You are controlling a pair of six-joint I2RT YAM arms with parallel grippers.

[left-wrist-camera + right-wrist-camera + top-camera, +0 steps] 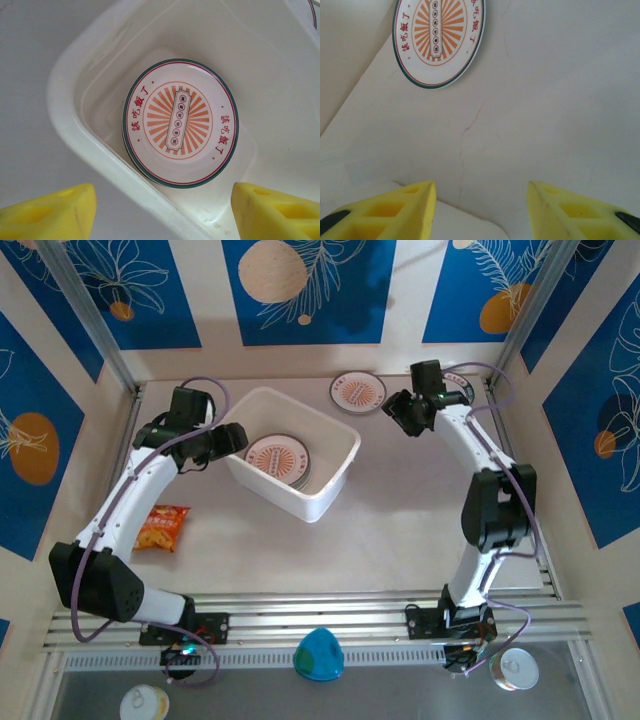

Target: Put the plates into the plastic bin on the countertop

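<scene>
Orange snack packet (160,528) at left; in front, teal dome (319,654), left tin (144,703), right tin (518,668).

Plate: a small round white plate (438,41) with a thin dark green rim and an orange sunburst centre is seen at the upper left, cut off by the top edge. Red characters are printed on either side of the sunburst, and it is laid flat on the surface.
Surface: a pale beige matte surface (545,110) is crossed by thin, irregular crack-like lines below the plate.
Left margin: a plain pale panel (350,60) is met by the surface along a slanting seam.
Right hand: the right hand (480,192) is seen at the bottom edge. Its two yellow fingers (395,210) with moulded recesses are held apart, nothing is gripped between them, and the plate is well clear of them.
</scene>
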